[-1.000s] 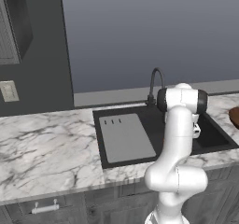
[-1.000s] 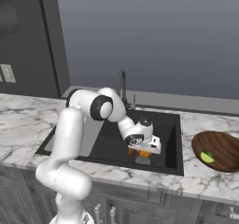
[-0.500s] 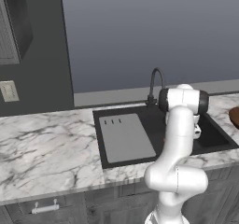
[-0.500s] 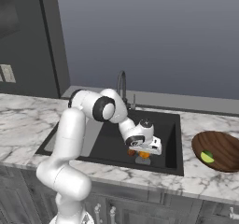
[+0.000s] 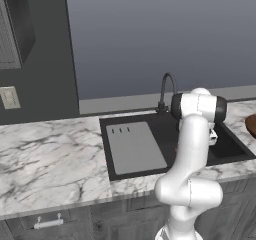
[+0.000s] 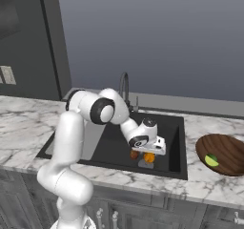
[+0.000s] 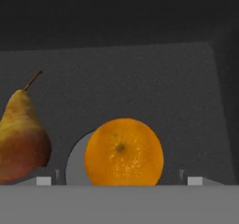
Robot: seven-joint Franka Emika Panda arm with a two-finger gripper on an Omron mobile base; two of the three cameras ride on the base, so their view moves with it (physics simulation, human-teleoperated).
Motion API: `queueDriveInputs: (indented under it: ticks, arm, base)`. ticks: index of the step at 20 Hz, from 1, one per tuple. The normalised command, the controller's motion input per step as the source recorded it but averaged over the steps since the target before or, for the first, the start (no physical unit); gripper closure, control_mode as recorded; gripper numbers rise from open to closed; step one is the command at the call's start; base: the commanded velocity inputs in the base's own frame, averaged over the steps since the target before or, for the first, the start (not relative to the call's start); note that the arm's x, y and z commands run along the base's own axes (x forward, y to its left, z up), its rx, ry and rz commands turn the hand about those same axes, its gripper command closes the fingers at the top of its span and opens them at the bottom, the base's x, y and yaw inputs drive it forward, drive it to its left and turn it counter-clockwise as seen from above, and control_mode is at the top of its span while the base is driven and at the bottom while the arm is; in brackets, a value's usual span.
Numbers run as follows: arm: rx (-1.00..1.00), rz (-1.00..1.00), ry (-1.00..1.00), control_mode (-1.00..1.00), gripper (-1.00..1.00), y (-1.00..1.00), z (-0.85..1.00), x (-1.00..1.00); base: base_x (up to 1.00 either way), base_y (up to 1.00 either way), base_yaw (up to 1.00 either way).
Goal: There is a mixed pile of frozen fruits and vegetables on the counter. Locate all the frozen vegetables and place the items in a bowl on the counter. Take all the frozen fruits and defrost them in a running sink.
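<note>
My gripper (image 6: pixel 146 155) hangs low inside the black sink (image 6: pixel 114 144), open. In the hand view the gripper (image 7: pixel 119 181) has its fingertips (image 7: pixel 195 181) standing wide on either side of the orange ball (image 7: pixel 123 151), with a gap on each side. The ball rests on the basin floor over a grey drain disc (image 7: pixel 73 166). A brown stemmed fruit (image 7: pixel 21 141) stands just left of it. From the right base view the orange ball (image 6: pixel 149 158) and brown fruit (image 6: pixel 134 154) lie under the hand. The dark reddish-brown bowl (image 6: pixel 228 151) on the counter (image 6: pixel 205 185) holds a pale yellow-green bit (image 6: pixel 211 160).
A dark gooseneck tap (image 6: pixel 125 87) rises behind the basin. The grey ribbed drainboard (image 5: pixel 135 146) lies left of the basin, and white marble counter (image 5: pixel 50 159) stretches farther left. The arm's links (image 5: pixel 192 149) stand over the sink's front edge. Drawers (image 5: pixel 47 223) run below.
The jaws have spread wider around the orange ball, which now sits free on the sink floor. The arm has barely moved.
</note>
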Motion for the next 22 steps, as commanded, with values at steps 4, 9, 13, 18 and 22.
queueDriveInputs:
  ticks: [4, 9, 13, 18, 22]
  arm:
    - [0.01, 0.0, 0.0, -1.0, -1.0, -0.03, 0.31, -0.02]
    - [0.03, 0.0, -0.03, -1.0, -1.0, -0.03, 0.57, -0.07]
    - [0.02, 0.01, -0.03, -1.0, -1.0, -0.01, 0.69, -0.13]
    - [0.0, 0.03, -0.01, -1.0, -1.0, -0.01, 0.74, -0.19]
    - [0.0, 0.04, 0.0, -1.0, -1.0, 0.02, 0.79, -0.22]
  base:
    - [0.0, 0.0, 0.0]
    - [0.0, 0.0, 0.0]
    - [0.0, 0.0, 0.0]
    - [0.0, 0.0, 0.0]
    - [0.0, 0.0, 0.0]
